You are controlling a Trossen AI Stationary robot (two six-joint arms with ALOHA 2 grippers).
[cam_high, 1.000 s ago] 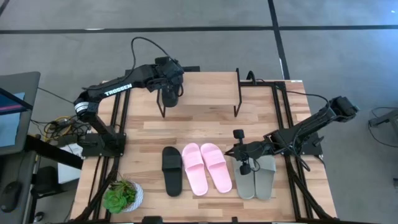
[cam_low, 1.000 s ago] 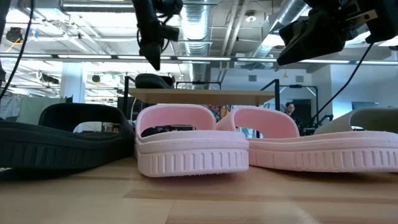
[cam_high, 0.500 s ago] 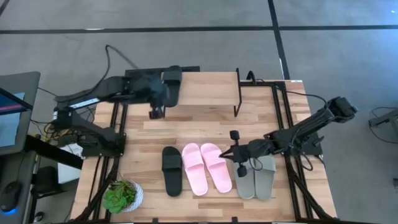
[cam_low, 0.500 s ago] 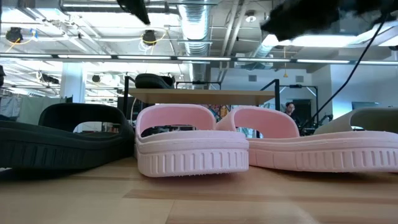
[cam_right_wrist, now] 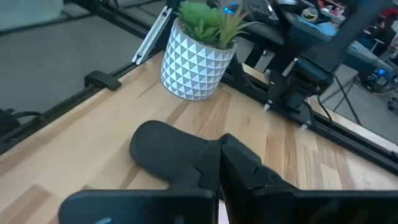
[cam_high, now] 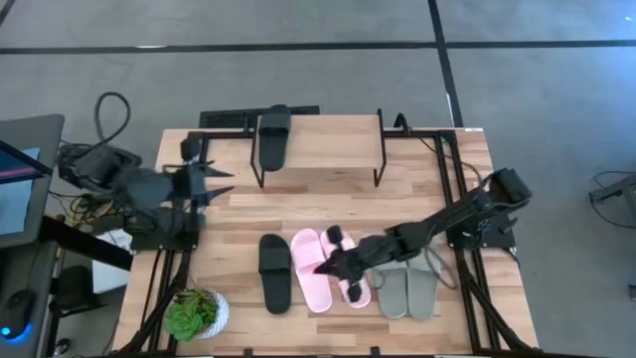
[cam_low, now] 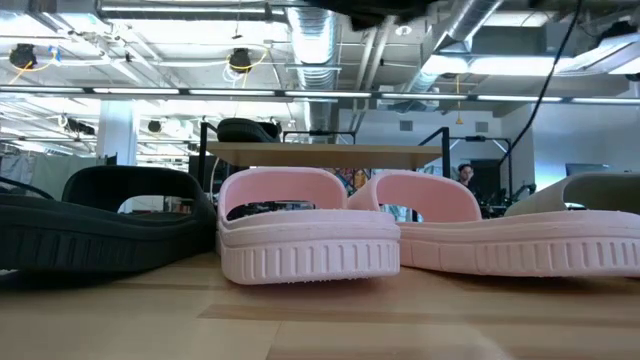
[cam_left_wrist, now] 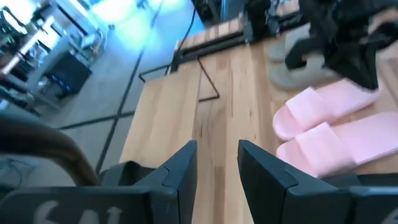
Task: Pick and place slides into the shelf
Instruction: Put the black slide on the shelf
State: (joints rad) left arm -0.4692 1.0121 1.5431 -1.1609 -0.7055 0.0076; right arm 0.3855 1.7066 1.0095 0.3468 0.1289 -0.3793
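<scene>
One black slide (cam_high: 273, 139) lies sole-down on the left end of the shelf (cam_high: 328, 149), its far end past the plank's far edge. The other black slide (cam_high: 275, 273) rests on the table, with the pink pair (cam_high: 316, 278) to its right and the grey-green pair (cam_high: 409, 290) beyond. My right gripper (cam_high: 320, 267) is shut and hangs above the pink pair, pointing toward the black slide (cam_right_wrist: 165, 152); it shows only as a dark shape (cam_low: 380, 8) high in the low view. My left gripper (cam_high: 224, 182) is open and empty at the table's left edge.
A potted plant (cam_high: 196, 313) in a white patterned pot (cam_right_wrist: 196, 65) stands at the near left corner. Black frame rails (cam_high: 452, 199) run along both table sides. Bare wood (cam_high: 308, 204) lies between the shelf and the row of slides.
My left arm has drawn back from the shelf toward the table's left edge, while the black slide stays on the plank. My right arm has swung toward the table's left, from above the grey-green pair to above the pink pair.
</scene>
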